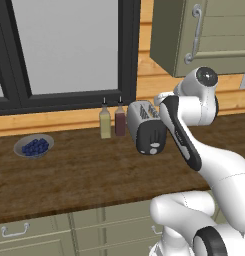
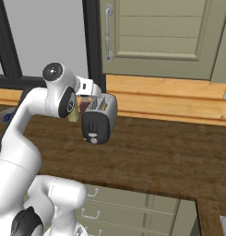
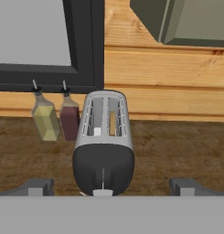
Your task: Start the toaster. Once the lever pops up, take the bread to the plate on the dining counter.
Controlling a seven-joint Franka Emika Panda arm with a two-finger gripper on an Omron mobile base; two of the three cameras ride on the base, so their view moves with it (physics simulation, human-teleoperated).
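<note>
The toaster [image 1: 145,126] stands on the dark wooden surface [image 1: 69,175] near the wall, just right of two bottles [image 1: 112,121], with a bowl of blueberries [image 1: 33,146] well off to the left. From the right base view, its black end panel faces the robot, the lever [image 2: 91,135] low on it. In the hand view, the end effector [image 3: 111,187] is spread wide, fingertips [image 3: 38,186] flanking the toaster's near end, gripping nothing; bread [image 3: 113,122] sits in one slot.

I see a dark wooden worktop [image 1: 84,175] carrying the toaster [image 1: 146,127] near its back edge, two bottles [image 1: 112,121] just beside it, and a blueberry bowl [image 1: 33,146] well apart toward the left end.
</note>
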